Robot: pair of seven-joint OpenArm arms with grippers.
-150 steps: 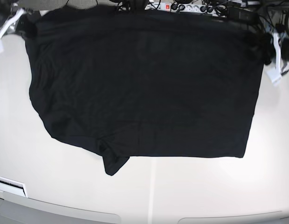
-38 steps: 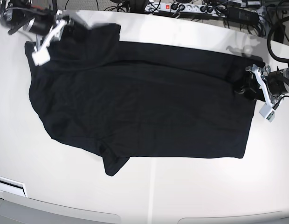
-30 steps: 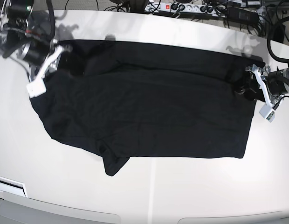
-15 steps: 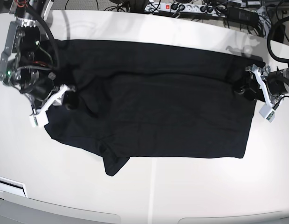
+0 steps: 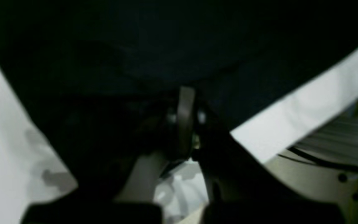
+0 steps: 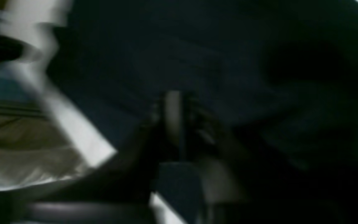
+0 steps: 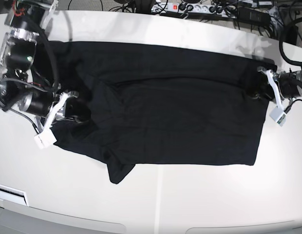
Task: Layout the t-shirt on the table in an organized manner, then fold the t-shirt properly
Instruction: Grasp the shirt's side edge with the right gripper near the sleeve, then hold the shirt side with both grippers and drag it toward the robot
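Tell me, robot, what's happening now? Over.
Both jaws shut on the t-shirt, left gripper and right gripper. Shirt spread on table. Nothing blocking.

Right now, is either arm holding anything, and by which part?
Both hold the t-shirt: the left gripper pinches its edge on the base view's right, the right gripper a fold near the opposite edge.

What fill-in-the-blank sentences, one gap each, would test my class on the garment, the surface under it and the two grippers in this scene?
1. The garment spread on the table is a t-shirt coloured ____.
2. The table under it is off-____.
3. In the base view, the right gripper sits at the shirt's ____ edge.
4. The left gripper has its jaws ____ on the fabric.

Missing words: black; white; left; shut
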